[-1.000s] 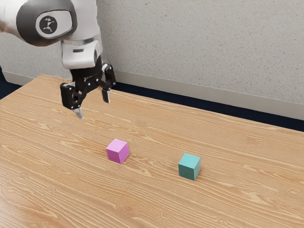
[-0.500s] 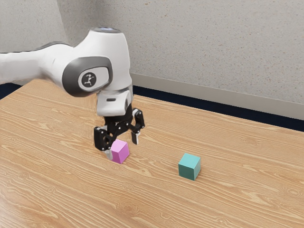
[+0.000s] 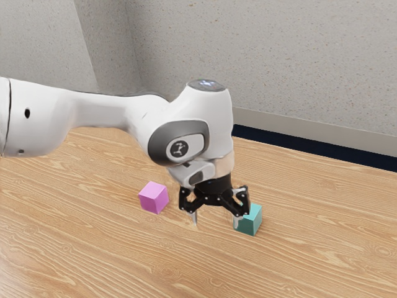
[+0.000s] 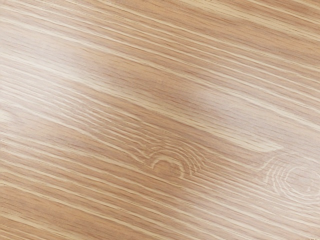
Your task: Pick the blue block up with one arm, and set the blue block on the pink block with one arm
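Exterior view: the arm (image 3: 93,121) comes in from the exterior view's left and bends down over the table (image 3: 322,254), with the gripper (image 3: 216,215) held low, close to the wood. The jaws stand spread apart and hold nothing. One finger (image 3: 195,218) points down at bare table between the two blocks. The other finger sits at the edge of the blue block (image 3: 250,221) that faces the exterior view's left, and contact there cannot be confirmed. The blue block, teal in shade, rests flat on the table, just outside the gap between the fingers on the exterior view's right. No finger is seen on its far side. The pink block (image 3: 153,197) rests flat on the table toward the exterior view's left of the gripper, near it but clear of both fingers. The two blocks lie apart, with the gripper between them. A speckled grey wall (image 3: 298,56) with a pale baseboard and a dark strip below it stands behind the table. Wrist view: wood grain of the table (image 4: 100,75) runs slantwise under the hand. One ringed knot (image 4: 167,165) is noted in the grain, and a second knot (image 4: 295,176) lies well apart from the first.
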You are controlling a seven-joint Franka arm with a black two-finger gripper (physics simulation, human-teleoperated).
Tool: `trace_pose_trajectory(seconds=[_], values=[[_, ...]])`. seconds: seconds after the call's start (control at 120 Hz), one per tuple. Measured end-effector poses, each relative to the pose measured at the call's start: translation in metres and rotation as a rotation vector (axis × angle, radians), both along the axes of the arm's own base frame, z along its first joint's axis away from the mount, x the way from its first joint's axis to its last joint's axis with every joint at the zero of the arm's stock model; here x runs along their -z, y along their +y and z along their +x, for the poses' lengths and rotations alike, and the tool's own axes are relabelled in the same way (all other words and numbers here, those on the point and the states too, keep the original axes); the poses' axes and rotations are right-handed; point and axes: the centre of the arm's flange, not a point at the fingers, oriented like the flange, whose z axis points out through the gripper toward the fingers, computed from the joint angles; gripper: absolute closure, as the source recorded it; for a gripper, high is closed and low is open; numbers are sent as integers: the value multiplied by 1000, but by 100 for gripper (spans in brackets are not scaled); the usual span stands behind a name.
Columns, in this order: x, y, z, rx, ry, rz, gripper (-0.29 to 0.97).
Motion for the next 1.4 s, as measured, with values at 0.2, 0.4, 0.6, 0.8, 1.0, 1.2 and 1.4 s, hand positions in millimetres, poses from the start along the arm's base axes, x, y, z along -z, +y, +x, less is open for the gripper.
trace_pose_trajectory(seconds=[0.2,0.4,0.6,0.8,1.0,1.2,1.4], values=[[21,-11,29,205,-32,-78,0],[43,-4,58,313,-121,-39,0],[68,7,82,338,-128,9,0],[76,7,95,349,-139,16,0],[84,3,103,352,-145,12,0],[87,1,117,349,-167,1,0],[100,-2,134,369,-220,-3,0]])
